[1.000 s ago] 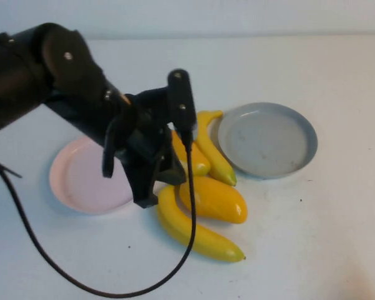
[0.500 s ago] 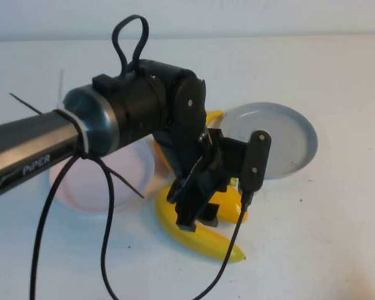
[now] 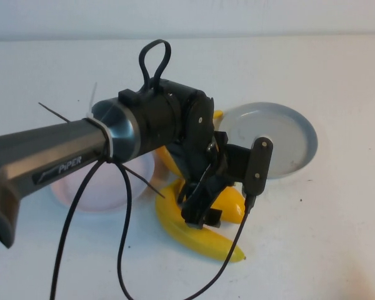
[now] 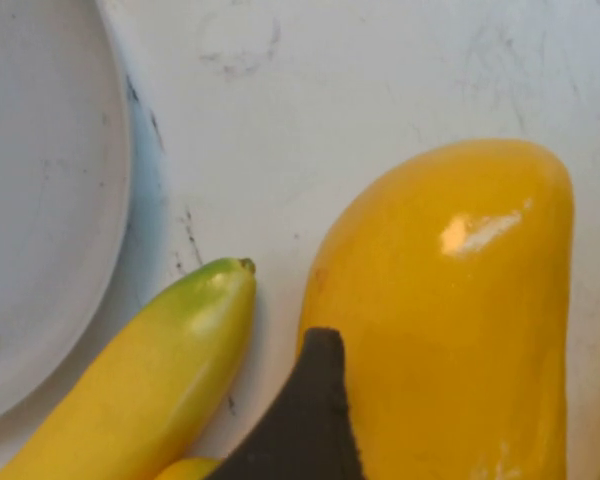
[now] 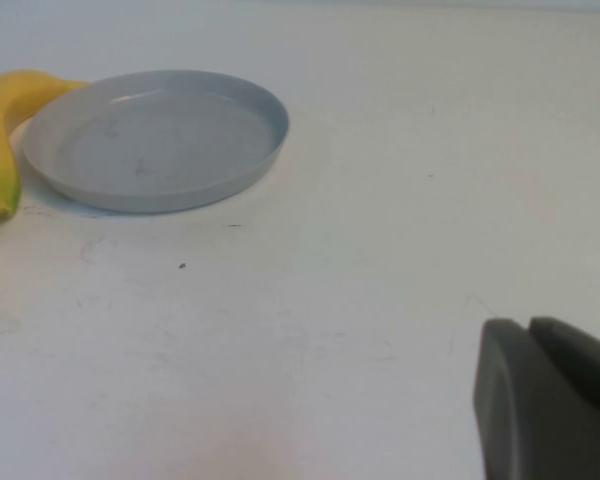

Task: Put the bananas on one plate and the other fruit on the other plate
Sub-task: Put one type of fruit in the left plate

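Over the middle of the bench [image 3: 337, 237], between the two plates, my left gripper [image 3: 200, 212] hangs low above the fruit pile with its jaws spread wide and nothing between them. Directly under it lies a plump mango-like fruit [image 4: 450, 330], one dark fingertip [image 4: 310, 420] showing across its near flank in the left wrist view; a banana's green tip [image 4: 220, 290] lies just beside it, close to the rim of the grey-blue plate [image 3: 300, 137].

To do this well, I judge I should straddle the mango across its narrow width, come down square so the glossy skin does not squirt sideways, and keep the fingertip clear of that neighbouring banana. Then it goes to the pink plate [image 3: 106, 190], which my own arm half hides.

My right gripper [image 5: 545, 400] rests parked off to the side, jaws pressed together.

Counting: two plates, both bare where visible. Two bananas show, the nearer one [image 3: 194, 234] in front. One mango is clear; a second I cannot make out behind my wrist.
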Robot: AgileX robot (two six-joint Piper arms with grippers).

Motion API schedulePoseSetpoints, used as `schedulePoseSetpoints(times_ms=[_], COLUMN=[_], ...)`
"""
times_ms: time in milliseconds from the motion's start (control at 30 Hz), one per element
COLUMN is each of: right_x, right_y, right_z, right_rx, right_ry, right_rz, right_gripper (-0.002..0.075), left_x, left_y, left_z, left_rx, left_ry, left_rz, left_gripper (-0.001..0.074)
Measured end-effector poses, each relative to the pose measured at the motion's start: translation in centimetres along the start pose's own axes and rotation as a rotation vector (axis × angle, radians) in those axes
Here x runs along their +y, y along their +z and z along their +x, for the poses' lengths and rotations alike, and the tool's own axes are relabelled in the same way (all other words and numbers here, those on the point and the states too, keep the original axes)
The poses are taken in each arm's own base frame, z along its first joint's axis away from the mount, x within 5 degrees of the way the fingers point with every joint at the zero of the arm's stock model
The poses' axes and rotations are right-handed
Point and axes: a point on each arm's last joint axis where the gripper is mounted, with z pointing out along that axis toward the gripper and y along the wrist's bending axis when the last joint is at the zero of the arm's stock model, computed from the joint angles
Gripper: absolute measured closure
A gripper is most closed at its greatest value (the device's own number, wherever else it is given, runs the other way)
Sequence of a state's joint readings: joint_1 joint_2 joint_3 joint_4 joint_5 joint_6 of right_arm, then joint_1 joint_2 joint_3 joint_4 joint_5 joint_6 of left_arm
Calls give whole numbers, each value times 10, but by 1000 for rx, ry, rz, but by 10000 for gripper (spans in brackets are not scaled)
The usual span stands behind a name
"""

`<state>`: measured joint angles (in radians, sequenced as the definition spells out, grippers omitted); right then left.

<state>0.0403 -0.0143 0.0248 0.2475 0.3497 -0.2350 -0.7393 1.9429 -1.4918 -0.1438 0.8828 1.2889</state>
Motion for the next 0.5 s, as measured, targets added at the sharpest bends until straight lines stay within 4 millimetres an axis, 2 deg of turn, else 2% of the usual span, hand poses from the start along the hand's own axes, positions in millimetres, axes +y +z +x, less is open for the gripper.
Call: schedulePoseSetpoints(times_ms=[300, 500], right_x=[0, 0], right_y=[0, 0], right_z=[0, 0], right_rx=[0, 0], right_ry=[0, 0], right_rz=[0, 0], right_gripper=[743, 743], left_x=[2, 4], left_y=[22, 27], left_z=[4, 7], left_rx=[12, 12], left_ry=[2, 16], left_rz=[20, 8], left_gripper=[66, 72])
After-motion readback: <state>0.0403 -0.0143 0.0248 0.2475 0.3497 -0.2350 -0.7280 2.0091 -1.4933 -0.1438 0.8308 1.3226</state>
